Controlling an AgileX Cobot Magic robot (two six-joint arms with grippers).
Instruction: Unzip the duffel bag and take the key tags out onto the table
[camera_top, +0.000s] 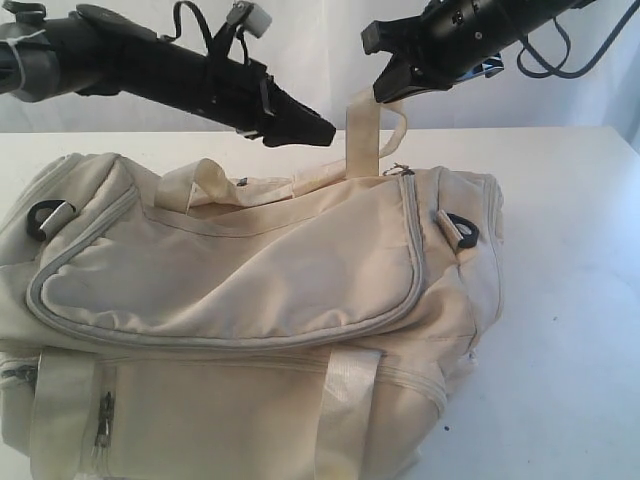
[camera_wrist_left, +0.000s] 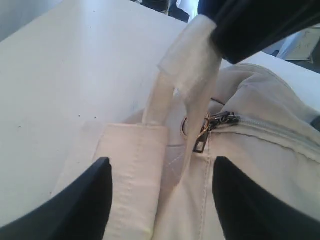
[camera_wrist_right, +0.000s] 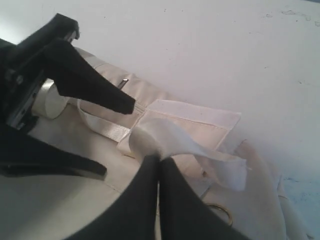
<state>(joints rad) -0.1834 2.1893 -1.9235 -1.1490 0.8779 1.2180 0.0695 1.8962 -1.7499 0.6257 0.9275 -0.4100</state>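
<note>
The duffel bag (camera_top: 250, 300) lies on the white table (camera_top: 570, 250) and fills most of the exterior view. Its curved grey zipper (camera_top: 415, 260) is closed along the whole top flap. The zipper pull (camera_wrist_left: 201, 142) hangs at the end of this zipper, just beside the place where one cream strap (camera_top: 362, 130) is sewn onto the bag.

This strap stands up from the bag, and its upper part is between the jaws of the right gripper (camera_top: 385, 95). The jaws are pressed together on the webbing, so the strap is pinched and held above the bag. It loops over beside the jaws and runs back down to the bag.

The left gripper (camera_wrist_left: 161, 162) hovers over the same end of the bag, close to the right gripper but not touching it. Its jaws are spread wide with nothing between them. In the left wrist view the sewn base of the strap lies under the gap between the jaws, and the zipper pull is just ahead of them.

A black D-ring (camera_top: 465, 230) sits on the bag's end, below the right gripper.
</note>
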